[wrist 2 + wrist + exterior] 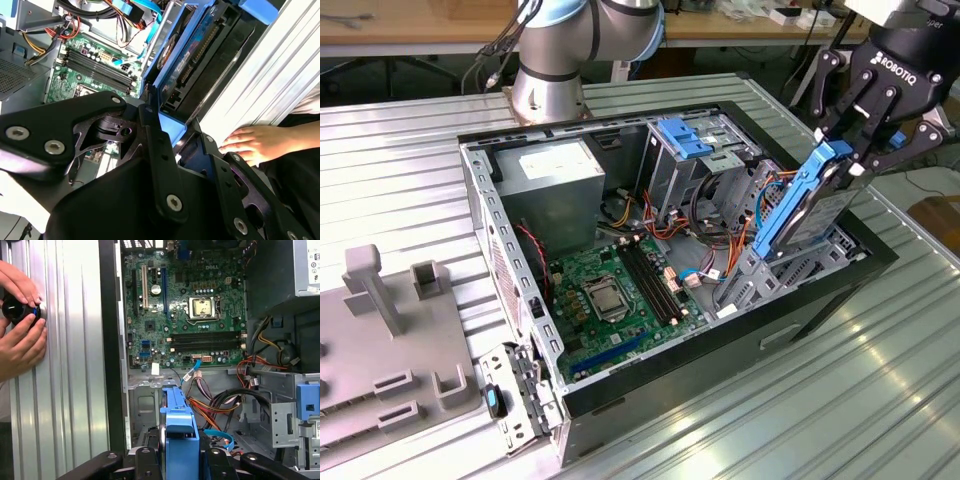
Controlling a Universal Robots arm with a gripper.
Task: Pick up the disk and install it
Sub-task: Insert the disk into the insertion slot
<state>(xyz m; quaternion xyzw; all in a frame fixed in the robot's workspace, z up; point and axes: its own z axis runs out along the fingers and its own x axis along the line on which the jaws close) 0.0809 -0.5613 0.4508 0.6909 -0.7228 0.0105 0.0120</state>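
Note:
The disk [808, 208], dark-faced with bright blue rails, hangs tilted over the open computer case [510, 260] at the exterior view's right. Its lower end is down among the metal bay brackets by the case's wall. My gripper [848, 158] is shut on the disk's upper blue end. In the second wrist view the disk [189, 47] stretches away from the black fingers [152, 130] towards the case. In the first wrist view the blue rail [178, 412] rises between the gripper's fingers, above the cable bundle and the motherboard.
Inside the case lie a green motherboard [612, 288], a grey power-supply box [556, 172] and a metal drive cage with blue tabs [692, 142]. A person's hands [21, 330] hold a small black round object on the ribbed table beside the case. A grey fixture [382, 330] stands at the exterior view's left.

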